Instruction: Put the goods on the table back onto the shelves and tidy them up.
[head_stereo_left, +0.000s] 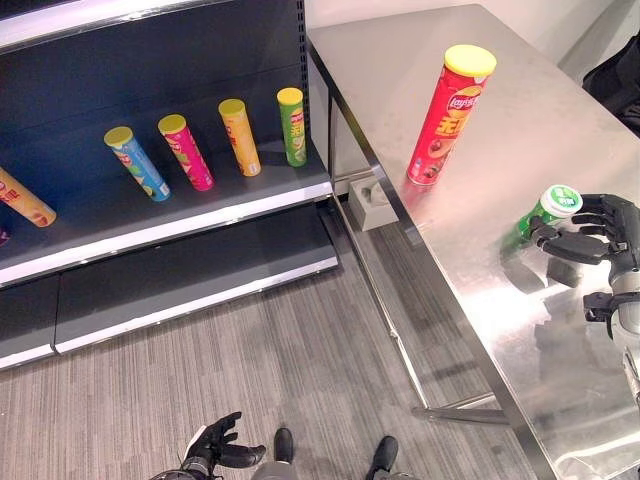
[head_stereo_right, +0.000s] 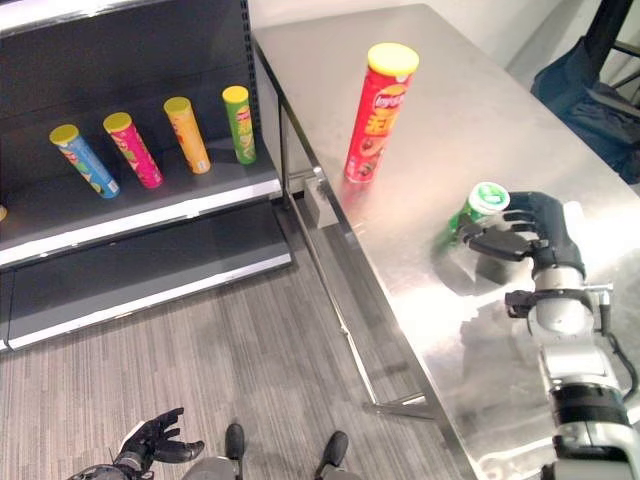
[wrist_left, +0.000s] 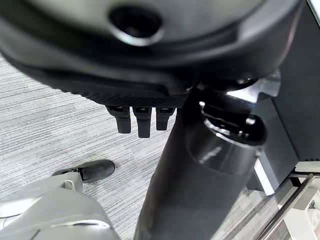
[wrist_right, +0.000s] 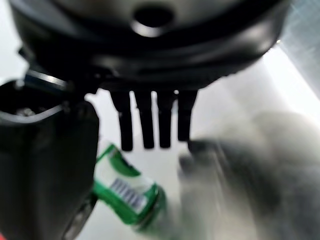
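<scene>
From the head views, the right hand (head_stereo_left: 598, 235) reached round a small green can (head_stereo_left: 545, 212) on the steel table (head_stereo_left: 520, 110), fingers curled beside it but not visibly clamped. A tall red can (head_stereo_left: 449, 115) stood well apart; several cans waited on the shelf (head_stereo_left: 180, 215). The left hand (head_stereo_left: 215, 443) hung low over the floor, fingers relaxed. In the right wrist view, the fingers (wrist_right: 150, 122) were straight above the green can. A partial grip could knock it over and send it rolling.
</scene>
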